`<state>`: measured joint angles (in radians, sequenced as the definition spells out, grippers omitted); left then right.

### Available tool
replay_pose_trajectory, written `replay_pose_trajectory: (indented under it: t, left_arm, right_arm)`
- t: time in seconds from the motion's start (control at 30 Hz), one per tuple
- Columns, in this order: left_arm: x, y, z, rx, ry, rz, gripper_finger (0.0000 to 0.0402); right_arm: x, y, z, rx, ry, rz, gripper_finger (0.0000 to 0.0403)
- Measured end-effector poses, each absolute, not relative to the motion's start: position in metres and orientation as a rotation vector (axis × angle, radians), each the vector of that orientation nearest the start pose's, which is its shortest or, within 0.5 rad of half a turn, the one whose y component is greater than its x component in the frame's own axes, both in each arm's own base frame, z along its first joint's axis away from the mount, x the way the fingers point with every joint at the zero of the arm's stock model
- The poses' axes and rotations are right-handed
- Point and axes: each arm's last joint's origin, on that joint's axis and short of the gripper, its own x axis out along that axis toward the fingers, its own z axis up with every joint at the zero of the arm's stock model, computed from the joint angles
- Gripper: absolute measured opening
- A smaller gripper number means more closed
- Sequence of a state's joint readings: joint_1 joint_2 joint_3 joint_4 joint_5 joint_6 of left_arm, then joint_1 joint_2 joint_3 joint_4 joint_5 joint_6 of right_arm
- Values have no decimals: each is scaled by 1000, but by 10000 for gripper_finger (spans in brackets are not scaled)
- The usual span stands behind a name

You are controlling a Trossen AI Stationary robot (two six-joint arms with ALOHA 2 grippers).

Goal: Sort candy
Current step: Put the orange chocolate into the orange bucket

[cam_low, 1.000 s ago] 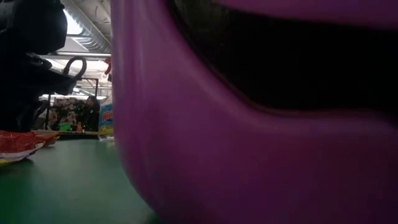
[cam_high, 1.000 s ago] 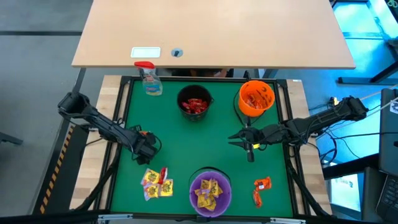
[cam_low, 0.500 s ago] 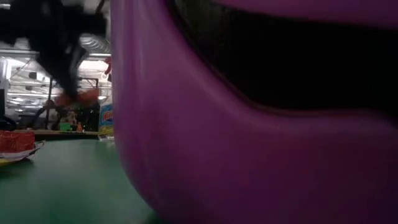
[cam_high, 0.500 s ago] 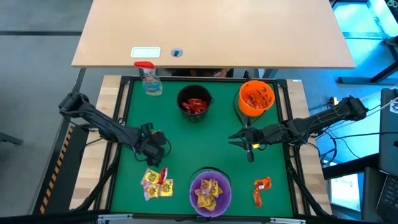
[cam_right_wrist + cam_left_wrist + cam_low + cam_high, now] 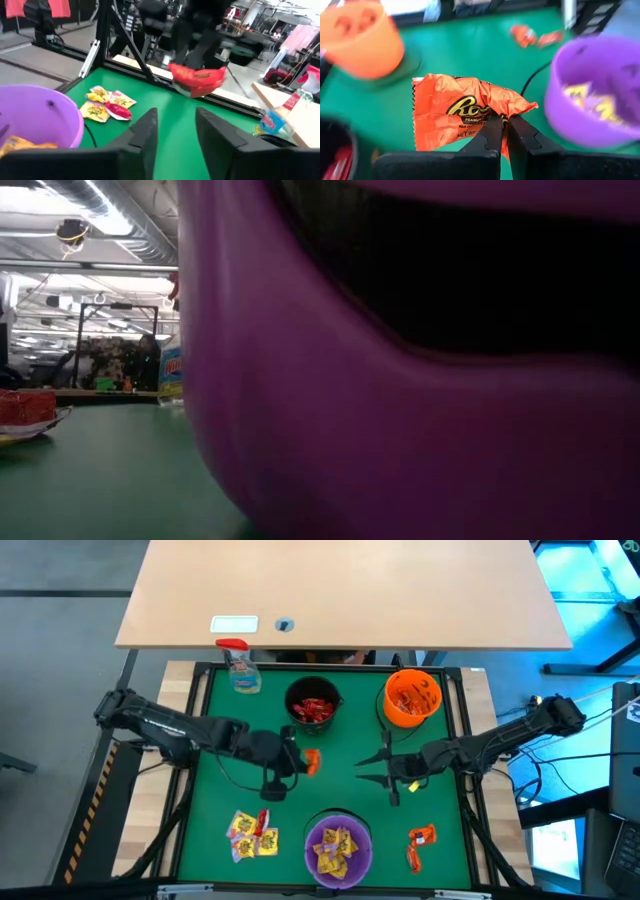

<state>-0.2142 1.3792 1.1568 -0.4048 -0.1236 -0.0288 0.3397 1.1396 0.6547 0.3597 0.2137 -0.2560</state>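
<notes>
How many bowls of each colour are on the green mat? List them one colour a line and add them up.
black bowl: 1
orange bowl: 1
purple bowl: 1
Total: 3 bowls

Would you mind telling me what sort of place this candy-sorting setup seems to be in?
Probably a robotics lab or workshop. The green table sits inside a metal frame with two arms mounted at its sides, exposed ducting runs under the ceiling, and cluttered benches and equipment fill the room behind.
</notes>
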Motion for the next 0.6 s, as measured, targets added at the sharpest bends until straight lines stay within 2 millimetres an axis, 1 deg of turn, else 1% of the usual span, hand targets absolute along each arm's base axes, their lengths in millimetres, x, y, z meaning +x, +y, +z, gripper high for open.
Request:
replay_pose_trajectory:
  t: [0.13, 0.3, 0.43, 0.6]
  left_arm:
    - [301, -44, 317, 46, 545, -167, 0]
    - [307, -31, 319, 13, 503, -233, 0]
    - [308, -27, 320, 4, 490, -251, 0]
    - [307, -28, 319, -4, 498, -277, 0]
  right_arm:
    - [250, 81, 273, -336, 113, 112, 178]
    - [275, 88, 288, -435, 97, 59, 236]
    - [297, 89, 293, -512, 162, 22, 257]
    - [318, 86, 297, -550, 244, 27, 261]
